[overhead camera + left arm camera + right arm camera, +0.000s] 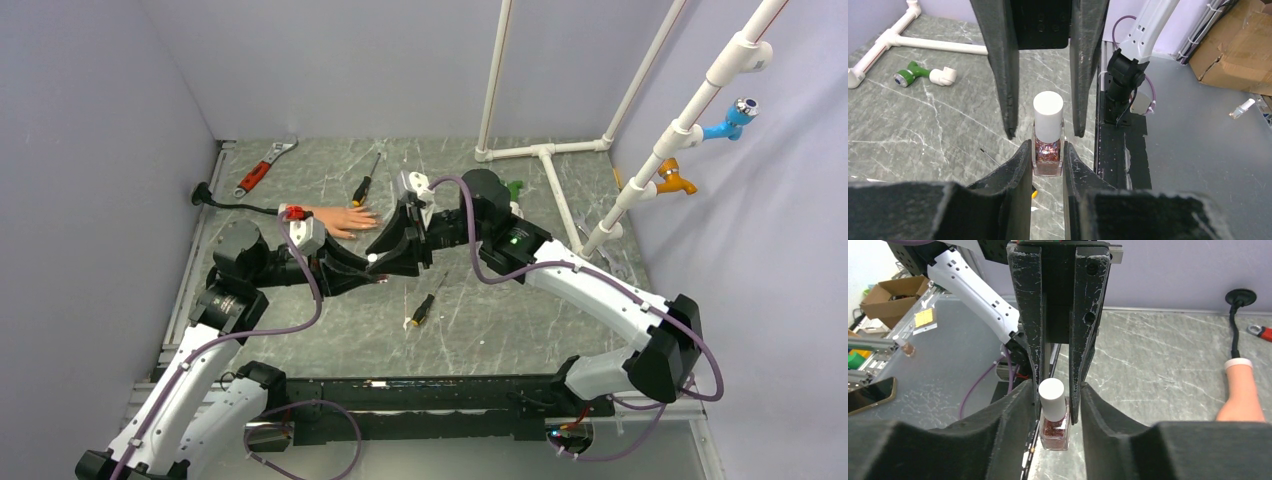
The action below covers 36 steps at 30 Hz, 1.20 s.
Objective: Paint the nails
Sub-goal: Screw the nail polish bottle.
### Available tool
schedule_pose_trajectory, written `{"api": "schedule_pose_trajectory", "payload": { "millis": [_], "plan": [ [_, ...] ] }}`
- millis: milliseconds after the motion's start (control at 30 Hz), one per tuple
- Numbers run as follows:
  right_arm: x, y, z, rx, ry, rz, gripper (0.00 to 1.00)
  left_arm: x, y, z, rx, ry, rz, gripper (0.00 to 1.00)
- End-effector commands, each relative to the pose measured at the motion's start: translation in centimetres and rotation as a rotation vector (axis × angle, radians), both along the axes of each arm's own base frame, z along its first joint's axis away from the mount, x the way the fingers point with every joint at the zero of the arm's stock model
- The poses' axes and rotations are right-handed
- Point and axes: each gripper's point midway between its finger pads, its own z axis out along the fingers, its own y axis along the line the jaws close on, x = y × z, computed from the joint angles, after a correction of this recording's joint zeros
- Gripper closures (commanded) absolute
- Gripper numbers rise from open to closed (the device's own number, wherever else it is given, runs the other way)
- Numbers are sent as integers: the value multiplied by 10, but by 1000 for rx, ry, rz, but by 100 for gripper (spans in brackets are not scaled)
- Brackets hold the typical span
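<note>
A small glass polish bottle (1047, 152) of red glitter polish with a white cap (1048, 115) hangs above the table. My left gripper (1047, 150) is shut on its glass body. My right gripper (1058, 390) is open, one finger on each side of the cap (1052, 399), with a gap on both sides. In the top view the two grippers meet at mid-table, left gripper (372, 268), right gripper (394, 254). The flesh-coloured mannequin hand (340, 220) with a white cuff lies flat behind them; it also shows in the right wrist view (1240, 400). Its nails are too small to make out.
Two screwdrivers lie on the table, one behind (365, 185) and one in front (425, 308). A red wrench (262, 168) lies at the back left beside a black cable (215, 198). A white pipe frame (545, 160) and a green fitting (915, 72) stand at the right.
</note>
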Motion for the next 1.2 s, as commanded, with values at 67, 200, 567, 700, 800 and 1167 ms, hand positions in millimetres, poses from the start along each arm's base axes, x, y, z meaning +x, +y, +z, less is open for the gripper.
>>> {"api": "schedule_pose_trajectory", "payload": {
  "millis": [67, 200, 567, 700, 800, 1167],
  "plan": [
    [-6, 0, 29, 81, -61, 45, 72, -1, -1, 12, -11, -49, -3, 100],
    [-5, 0, 25, 73, -58, 43, 84, 3, 0, 11, -7, -45, 18, 100],
    [9, 3, 14, 56, -62, -34, 95, 29, 10, 11, 8, -34, 209, 100],
    [24, 7, 14, 63, -44, -134, 96, 45, 21, 9, 20, -29, 332, 100],
    [37, 13, 9, 48, -25, -213, 97, 51, 27, 10, 23, -35, 390, 100],
    [53, 32, 4, 22, -16, -401, 99, 65, 37, 6, 43, -28, 493, 100]
  ]
}}
